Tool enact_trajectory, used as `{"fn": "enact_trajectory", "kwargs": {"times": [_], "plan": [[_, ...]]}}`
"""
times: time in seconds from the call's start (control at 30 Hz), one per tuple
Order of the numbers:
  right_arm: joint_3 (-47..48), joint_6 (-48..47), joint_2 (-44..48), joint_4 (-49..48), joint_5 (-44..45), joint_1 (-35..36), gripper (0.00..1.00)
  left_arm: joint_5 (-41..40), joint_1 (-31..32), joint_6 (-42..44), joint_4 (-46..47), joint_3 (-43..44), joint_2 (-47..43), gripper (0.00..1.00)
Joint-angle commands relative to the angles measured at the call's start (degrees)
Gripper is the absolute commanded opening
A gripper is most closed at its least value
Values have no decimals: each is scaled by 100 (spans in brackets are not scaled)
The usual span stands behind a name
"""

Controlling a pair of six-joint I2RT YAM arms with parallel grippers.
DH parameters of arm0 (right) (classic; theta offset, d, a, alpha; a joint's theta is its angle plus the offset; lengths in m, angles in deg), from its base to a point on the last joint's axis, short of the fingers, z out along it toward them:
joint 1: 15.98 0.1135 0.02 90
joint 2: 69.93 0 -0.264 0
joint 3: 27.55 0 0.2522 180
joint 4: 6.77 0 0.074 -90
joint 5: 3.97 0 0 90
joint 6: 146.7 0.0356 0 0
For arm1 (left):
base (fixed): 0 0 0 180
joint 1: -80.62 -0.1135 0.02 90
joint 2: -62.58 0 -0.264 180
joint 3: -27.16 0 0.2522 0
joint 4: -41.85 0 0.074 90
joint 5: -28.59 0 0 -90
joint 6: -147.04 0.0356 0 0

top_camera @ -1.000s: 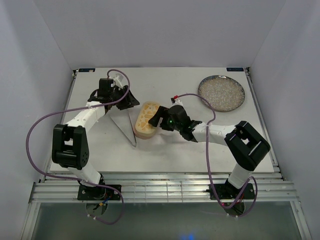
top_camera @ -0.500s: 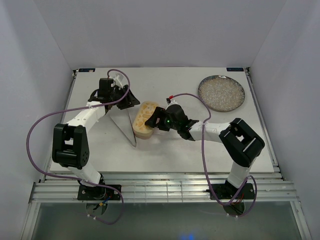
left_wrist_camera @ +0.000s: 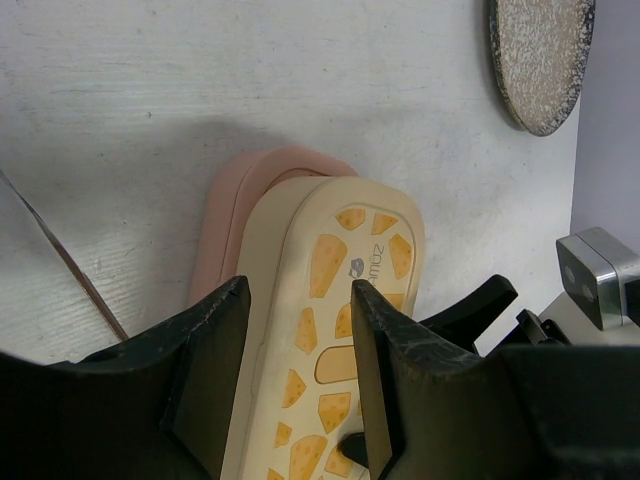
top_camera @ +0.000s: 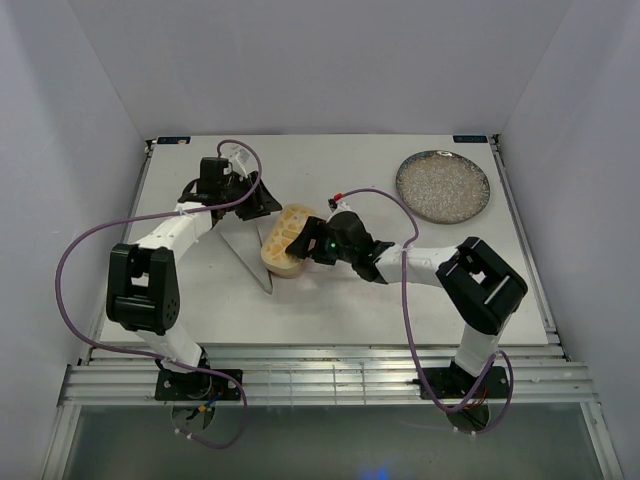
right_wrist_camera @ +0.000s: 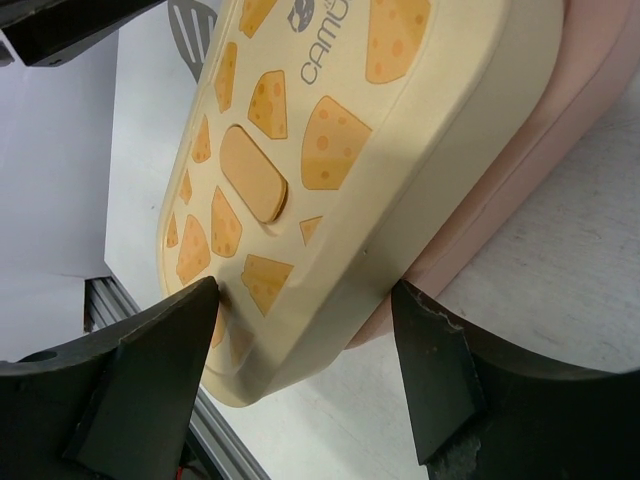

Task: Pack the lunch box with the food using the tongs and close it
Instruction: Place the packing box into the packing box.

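The tongs [top_camera: 246, 261] lie flat on the counter [top_camera: 330, 310] just left of the lunch box [top_camera: 285, 240], held by neither arm. This suggests the packing is over and only the closing remains. The left hand [left_wrist_camera: 300, 290] hovers over the box's far-left end with its fingers apart and gripping nothing, probably ready to steady the box or press down. The tan-yellow lid [right_wrist_camera: 300, 120] sits askew on the pink tray [left_wrist_camera: 225, 215], overhanging it and not yet seated. At the box's right end, the right hand [right_wrist_camera: 306, 290] is open, with one finger over the lid's top and the other beside its side, probably to square it up. The speckled plate [top_camera: 443, 186] sits well to the box's right, with no food showing.
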Motion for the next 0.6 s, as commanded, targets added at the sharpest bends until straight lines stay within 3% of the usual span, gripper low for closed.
{"fn": "enact_trajectory", "kwargs": {"times": [0.0, 0.57], "plan": [[203, 26, 22, -218, -44, 86, 76, 183, 2, 8, 156, 113, 3, 56], [141, -70, 163, -130, 62, -222, 74, 456, 160, -27, 402, 210, 249, 56]]}}
